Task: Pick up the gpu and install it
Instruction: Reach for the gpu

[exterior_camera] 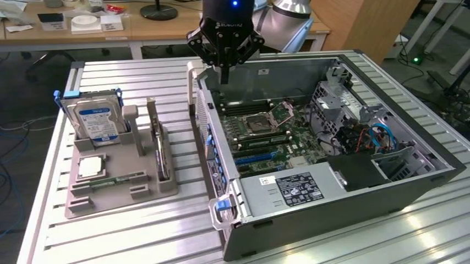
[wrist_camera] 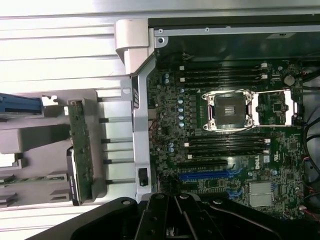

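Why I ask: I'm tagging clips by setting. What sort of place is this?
Probably a robotics lab or workshop: an open computer case lies on a slatted metal table, a grey fixture beside it holds a hard drive and the gpu, and cluttered desks stand behind.

The gripper is black, and its body carries a small blue light. The table is pale silvery metal, striped all over with parallel grooves. The holder is a dull grey-beige. The hard drive is silver with a blue-and-white label. The gpu has a dark face with a silvery edge, and in the wrist view its board looks green. The memory stick is green. The computer case is dark grey outside and bare silver inside. Its motherboard is green with black slots and one bright blue slot. The power supply is grey with a black label printed in white, and the cables are blue
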### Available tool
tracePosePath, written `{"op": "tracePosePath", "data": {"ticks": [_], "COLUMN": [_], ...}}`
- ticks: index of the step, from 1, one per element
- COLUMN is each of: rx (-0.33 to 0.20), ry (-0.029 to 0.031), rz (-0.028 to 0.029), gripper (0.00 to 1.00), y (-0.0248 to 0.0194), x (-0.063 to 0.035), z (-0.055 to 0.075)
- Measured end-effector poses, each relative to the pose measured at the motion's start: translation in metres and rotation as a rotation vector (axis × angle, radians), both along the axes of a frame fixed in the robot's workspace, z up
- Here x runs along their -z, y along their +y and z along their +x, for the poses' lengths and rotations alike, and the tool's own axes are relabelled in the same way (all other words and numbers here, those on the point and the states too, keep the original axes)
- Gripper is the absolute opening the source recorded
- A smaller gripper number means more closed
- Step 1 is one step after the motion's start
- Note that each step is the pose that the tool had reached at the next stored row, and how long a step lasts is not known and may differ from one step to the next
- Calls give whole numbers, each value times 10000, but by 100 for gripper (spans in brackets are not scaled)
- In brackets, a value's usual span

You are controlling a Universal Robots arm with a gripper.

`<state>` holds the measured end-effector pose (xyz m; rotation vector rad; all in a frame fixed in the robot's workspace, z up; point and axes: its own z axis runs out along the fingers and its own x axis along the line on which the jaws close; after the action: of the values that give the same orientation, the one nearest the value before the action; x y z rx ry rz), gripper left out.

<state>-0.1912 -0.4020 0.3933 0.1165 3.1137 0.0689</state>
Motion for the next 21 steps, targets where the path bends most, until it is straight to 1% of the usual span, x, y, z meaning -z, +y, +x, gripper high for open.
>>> {"op": "tracePosePath", "data": {"ticks": [21], "rx": [0], "ry": [0], "rz": [0], "gripper": [11], "y": [-19], "x": [0], "z": [-240]}}
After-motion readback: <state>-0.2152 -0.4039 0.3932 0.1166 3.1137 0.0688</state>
